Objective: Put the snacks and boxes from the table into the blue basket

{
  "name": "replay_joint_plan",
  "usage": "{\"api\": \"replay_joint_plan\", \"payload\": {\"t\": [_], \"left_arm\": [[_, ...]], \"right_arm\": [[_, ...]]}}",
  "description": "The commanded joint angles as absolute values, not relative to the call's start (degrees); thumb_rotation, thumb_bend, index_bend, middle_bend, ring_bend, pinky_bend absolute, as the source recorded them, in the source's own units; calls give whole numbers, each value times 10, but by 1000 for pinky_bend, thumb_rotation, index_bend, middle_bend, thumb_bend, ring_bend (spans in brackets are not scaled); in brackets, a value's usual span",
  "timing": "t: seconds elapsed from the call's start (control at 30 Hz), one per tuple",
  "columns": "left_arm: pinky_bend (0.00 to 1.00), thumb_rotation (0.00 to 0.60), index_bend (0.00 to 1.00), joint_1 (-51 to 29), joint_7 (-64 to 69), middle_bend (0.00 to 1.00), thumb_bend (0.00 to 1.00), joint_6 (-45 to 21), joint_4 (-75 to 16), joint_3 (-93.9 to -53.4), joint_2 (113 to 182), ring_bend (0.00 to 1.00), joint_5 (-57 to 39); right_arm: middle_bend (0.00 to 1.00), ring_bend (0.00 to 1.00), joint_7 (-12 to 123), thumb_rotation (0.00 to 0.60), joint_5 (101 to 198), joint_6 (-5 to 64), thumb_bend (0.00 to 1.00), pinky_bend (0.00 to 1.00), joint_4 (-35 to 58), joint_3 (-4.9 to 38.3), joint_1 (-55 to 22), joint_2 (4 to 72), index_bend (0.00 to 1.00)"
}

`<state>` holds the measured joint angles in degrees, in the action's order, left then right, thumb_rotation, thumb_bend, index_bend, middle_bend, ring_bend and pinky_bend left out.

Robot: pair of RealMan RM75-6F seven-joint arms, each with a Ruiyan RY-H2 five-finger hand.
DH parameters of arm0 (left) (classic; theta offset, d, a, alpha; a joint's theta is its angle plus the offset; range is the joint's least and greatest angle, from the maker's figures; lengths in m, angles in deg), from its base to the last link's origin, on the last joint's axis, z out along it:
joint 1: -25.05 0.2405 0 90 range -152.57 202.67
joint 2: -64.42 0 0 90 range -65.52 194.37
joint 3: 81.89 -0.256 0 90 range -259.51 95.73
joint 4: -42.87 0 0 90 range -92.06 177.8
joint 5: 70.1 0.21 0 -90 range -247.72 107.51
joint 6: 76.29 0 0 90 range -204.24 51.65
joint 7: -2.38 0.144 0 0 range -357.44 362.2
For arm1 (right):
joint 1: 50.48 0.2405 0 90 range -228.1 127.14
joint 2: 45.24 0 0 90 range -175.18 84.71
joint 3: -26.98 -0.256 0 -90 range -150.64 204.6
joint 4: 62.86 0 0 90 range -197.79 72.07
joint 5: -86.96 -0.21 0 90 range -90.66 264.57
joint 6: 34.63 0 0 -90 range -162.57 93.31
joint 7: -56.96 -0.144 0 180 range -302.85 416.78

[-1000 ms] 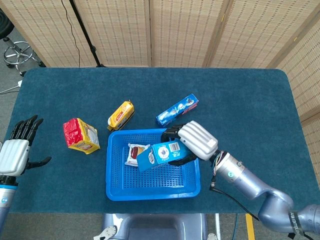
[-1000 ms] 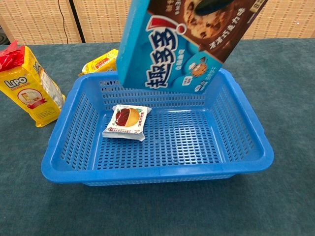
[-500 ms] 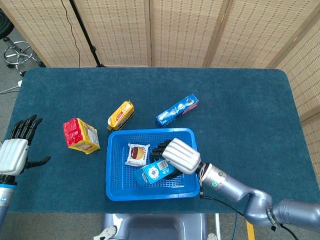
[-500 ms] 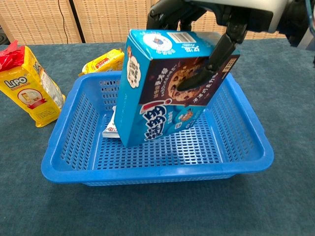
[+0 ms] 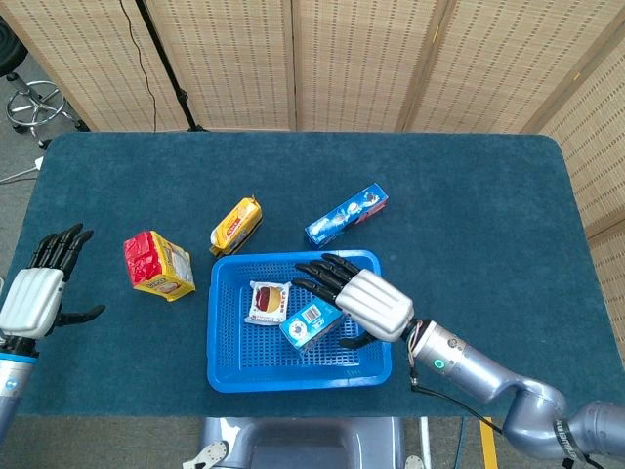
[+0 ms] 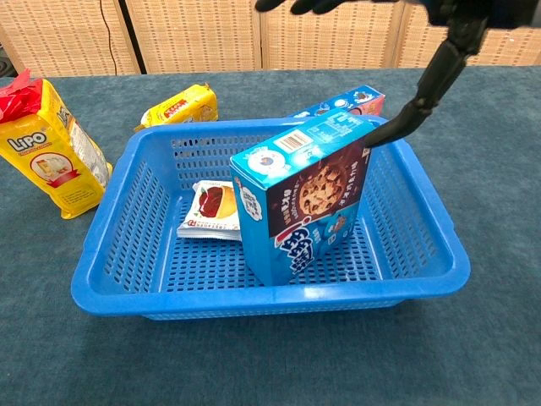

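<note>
Blue cookie box now stands in the basket, released; right hand has spread its fingers above it, holding nothing. 3 snacks remain on the bench outside the basket.

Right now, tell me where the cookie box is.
The cookie box stands upright inside the blue basket, just right of the small wrapped cake in both views, with the right hand open just above it.
</note>
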<state>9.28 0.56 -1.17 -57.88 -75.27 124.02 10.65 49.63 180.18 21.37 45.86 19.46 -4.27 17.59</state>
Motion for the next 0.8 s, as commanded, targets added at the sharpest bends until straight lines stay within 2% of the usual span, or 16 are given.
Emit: {"api": "replay_joint_plan", "payload": {"t": [0.03,0.2,0.33,0.5,0.67,0.8], "left_arm": [[0,600,0,63,-28,0,87,-48,-554,-754,1239,0,139],[0,600,0,35,-55,0,50,-78,-529,-755,1238,0,165],[0,600,0,19,-77,0,35,-110,-538,-754,1237,0,150],[0,600,0,13,-56,0,32,-136,-533,-743,1262,0,77],[0,600,0,5,-62,0,31,-157,-512,-734,1288,0,30],[0,600,0,-4,-78,0,32,-177,-498,-731,1303,0,17]], "right_arm": [[0,0,547,600,1786,276,0,8,495,192,-94,108,0],[0,0,573,600,1785,348,0,6,508,212,-163,55,0],[0,0,556,600,1806,412,0,2,477,250,-232,33,0],[0,0,518,600,1823,462,0,1,407,286,-295,38,0],[0,0,474,600,1826,495,0,0,335,295,-330,62,0],[0,0,462,600,1819,505,0,0,311,300,-350,78,0]]}}
